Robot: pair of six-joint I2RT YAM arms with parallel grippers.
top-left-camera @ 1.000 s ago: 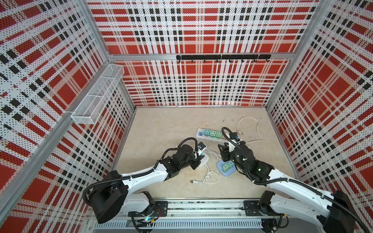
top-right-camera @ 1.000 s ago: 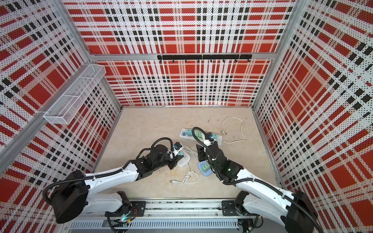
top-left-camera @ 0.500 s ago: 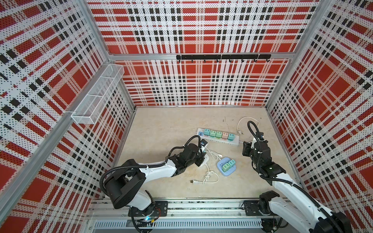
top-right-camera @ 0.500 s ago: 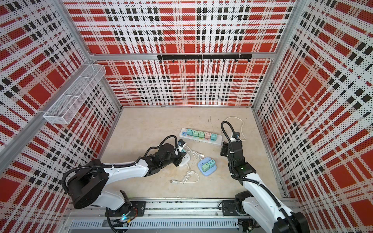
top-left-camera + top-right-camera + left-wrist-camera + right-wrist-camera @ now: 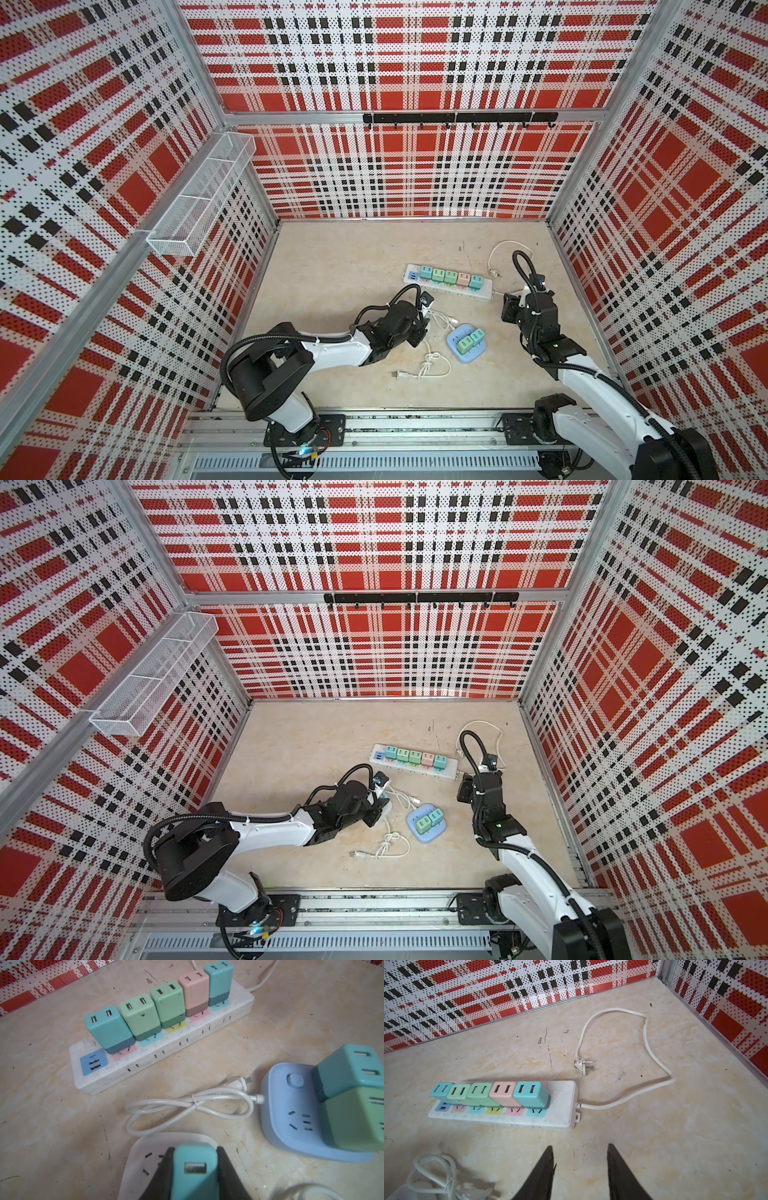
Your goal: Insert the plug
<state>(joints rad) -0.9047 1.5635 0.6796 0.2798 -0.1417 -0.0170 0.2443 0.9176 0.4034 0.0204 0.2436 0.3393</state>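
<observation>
Left wrist: pincers tight around half-hidden teal plug (image 5: 194,1160); right wrist: pincers apart, empty.

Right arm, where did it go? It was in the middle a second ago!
The right gripper swung away from over the blue socket block toward the right side, jaws open and empty. The left gripper kept its grip on the teal plug over the white socket, barely shifting. The long power strip and the blue socket block stayed put.
</observation>
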